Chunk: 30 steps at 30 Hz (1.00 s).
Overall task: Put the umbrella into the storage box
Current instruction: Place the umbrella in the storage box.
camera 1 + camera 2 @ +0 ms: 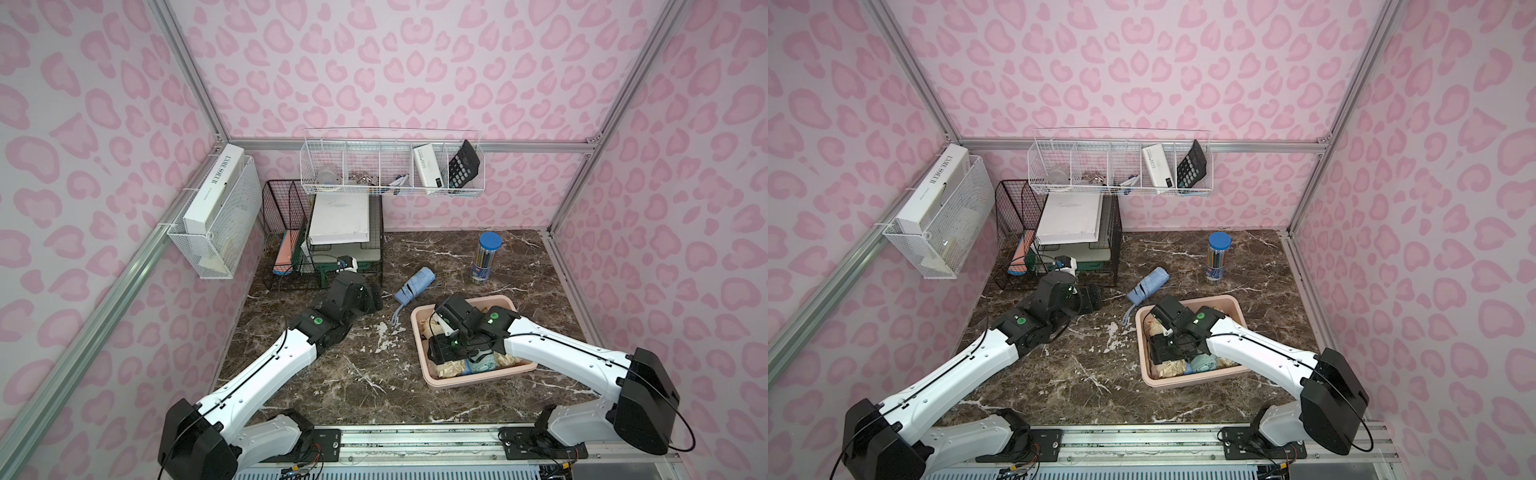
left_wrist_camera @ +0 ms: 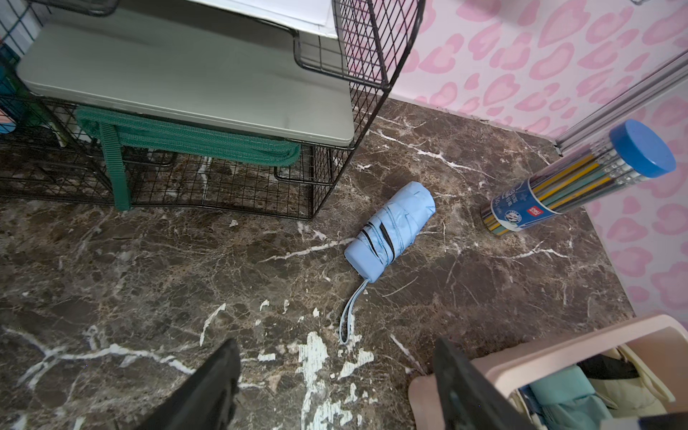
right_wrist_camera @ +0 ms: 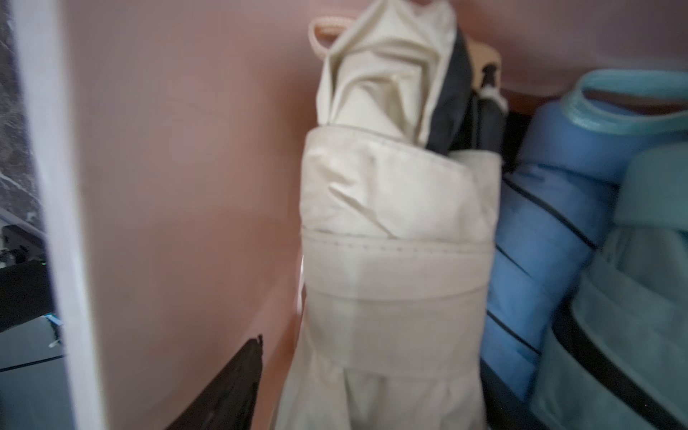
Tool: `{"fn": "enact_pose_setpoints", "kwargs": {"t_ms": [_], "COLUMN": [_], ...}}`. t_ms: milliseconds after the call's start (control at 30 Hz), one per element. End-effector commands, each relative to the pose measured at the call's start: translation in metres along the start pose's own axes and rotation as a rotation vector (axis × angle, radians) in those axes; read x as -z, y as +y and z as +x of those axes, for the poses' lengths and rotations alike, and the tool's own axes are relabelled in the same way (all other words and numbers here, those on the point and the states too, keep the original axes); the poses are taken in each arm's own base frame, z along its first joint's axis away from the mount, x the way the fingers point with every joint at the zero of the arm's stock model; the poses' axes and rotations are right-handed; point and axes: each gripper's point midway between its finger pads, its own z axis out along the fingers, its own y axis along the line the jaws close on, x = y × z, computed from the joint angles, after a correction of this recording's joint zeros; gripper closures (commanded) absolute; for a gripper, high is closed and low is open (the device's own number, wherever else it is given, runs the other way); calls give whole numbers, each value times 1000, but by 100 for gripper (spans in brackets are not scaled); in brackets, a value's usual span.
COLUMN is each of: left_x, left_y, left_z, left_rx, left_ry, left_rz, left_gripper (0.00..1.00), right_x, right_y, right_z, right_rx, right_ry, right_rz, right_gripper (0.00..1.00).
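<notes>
A: What takes up the most room?

B: A dark marble tabletop (image 1: 332,374) fills the lower middle of both top views. The left arm (image 1: 257,368) and right arm (image 1: 561,348) reach up over it from the bottom corners.

A: And standing on it?

B: A black wire file rack (image 1: 286,216) at centre left, and the pale pink storage box (image 1: 478,378) at centre right.

A: Where is the umbrella?

B: The light blue umbrella (image 1: 415,282) lies folded on the marble at the centre of a top view. It is outside the box, just up and left of the box's upper-left corner. Its strap (image 2: 363,288) trails down beside the box, clear of the rim.

A: Anything inside the box?

B: The right wrist view shows three folded side by side: a cream umbrella (image 3: 394,260) in the middle, a darker blue umbrella (image 3: 540,231) right of it, and a teal umbrella (image 3: 640,298) at the right edge.

A: The hands?

B: The left gripper (image 2: 337,344) hangs over bare marble at the bottom of its wrist view, jaws wide apart with nothing between them. The right gripper (image 1: 442,349) is down inside the box. One finger (image 3: 238,379) shows at lower left, standing off the cream umbrella with pink wall visible between them. The other finger shows in part at lower right, against the umbrella's side. So the jaws are parted and not pinching it.

A: Anything smaller?

B: A blue-capped tube of pencils (image 1: 484,257) stands upright, up and right of the light blue umbrella.
</notes>
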Motion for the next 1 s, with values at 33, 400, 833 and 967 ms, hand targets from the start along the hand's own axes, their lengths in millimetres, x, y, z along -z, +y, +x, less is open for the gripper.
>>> {"fn": "enact_pose_setpoints", "kwargs": {"t_ms": [33, 400, 833, 967], "left_x": [-10, -52, -117, -139], "left_y": [-19, -72, -94, -95], "left_z": [-3, 25, 52, 58], "left_rx": [-81, -448, -666, -721], "left_ry": [17, 254, 538, 581], "left_rz": [65, 97, 35, 8], "left_gripper": [19, 20, 22, 21], "right_x": [25, 100, 96, 106], "right_y": [-3, -50, -62, -64], "right_z": [-25, -114, -130, -132], "right_rx": [-14, -62, -68, -60], "right_ry": [-106, -462, -482, -541], "right_rz": [-25, 39, -27, -18], "right_gripper": [23, 24, 24, 23]}}
